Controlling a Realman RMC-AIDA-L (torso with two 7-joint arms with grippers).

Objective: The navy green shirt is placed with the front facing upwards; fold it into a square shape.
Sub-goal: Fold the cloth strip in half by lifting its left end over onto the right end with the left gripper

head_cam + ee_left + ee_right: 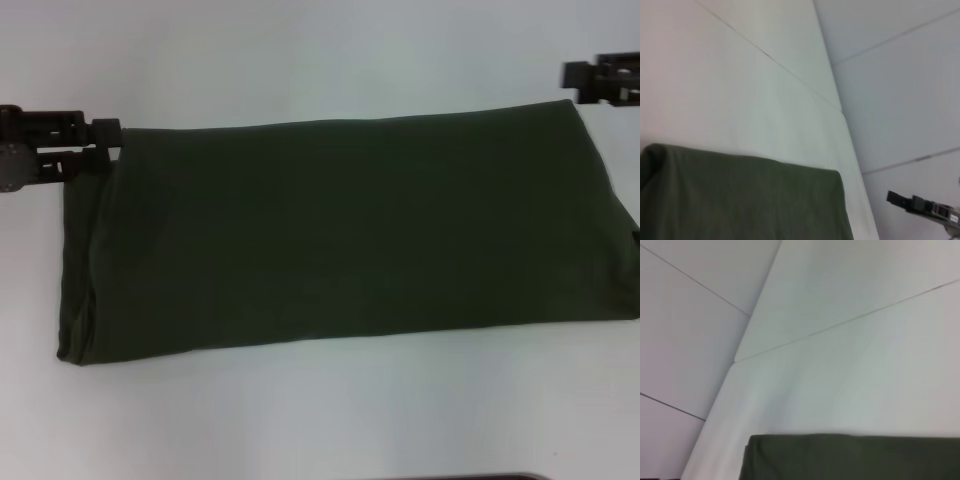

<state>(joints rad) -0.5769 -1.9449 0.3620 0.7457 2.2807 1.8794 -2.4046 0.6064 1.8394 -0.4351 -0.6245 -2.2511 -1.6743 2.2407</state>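
1. Looking down from the head view, I see the navy green shirt (340,235) lying flat on the white desk (300,420) as a long folded band, no lettering showing.
2. My left gripper (100,140) sits at its far left corner, my right gripper (585,85) just off its far right corner; whether either has cloth pinched, I cannot tell.
3. I judge the fabric soft, light and limp; it will sag and crease, so corners or layered edges are best to take hold of.
4. No containers are in view.
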